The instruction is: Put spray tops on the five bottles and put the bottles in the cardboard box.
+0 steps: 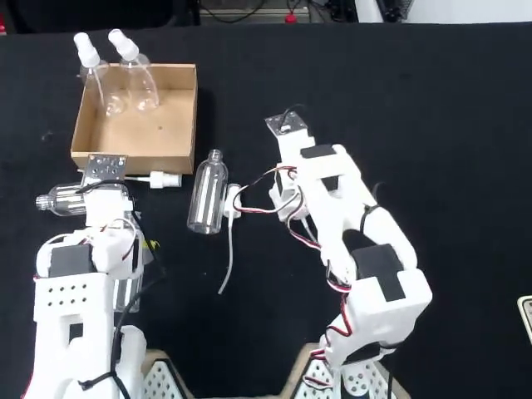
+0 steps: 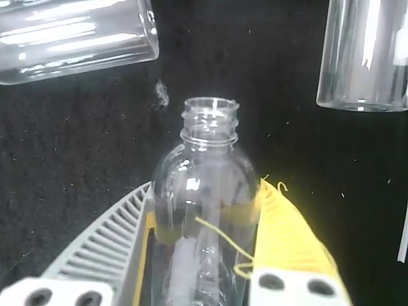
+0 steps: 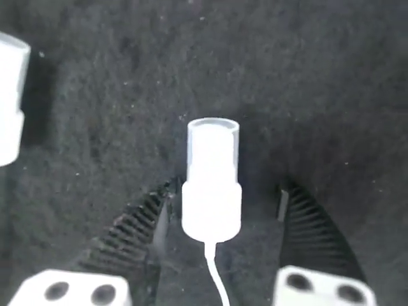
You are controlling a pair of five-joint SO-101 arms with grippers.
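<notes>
left gripper (image 2: 207, 191): closed on an uncapped clear bottle (image 2: 209, 146); yellow-padded fingers press both of its sides, open neck pointing away from the wrist
right gripper (image 3: 226, 190): spread wide around a white spray top (image 3: 212, 185); gap on one side, other finger just beside it
spray top: lies on the black table (image 1: 432, 125), dip tube trailing, next to the loose bottle (image 1: 208, 195)
loose bottle: uncapped, on its side, near the cardboard box (image 1: 83, 137)
cardboard box: holds two capped bottles (image 1: 141, 83), spray heads sticking out past the far wall
second spray top (image 1: 162, 179): on the table just beside the box's near wall
side bottle (image 1: 58, 200): lying by the left arm
</notes>
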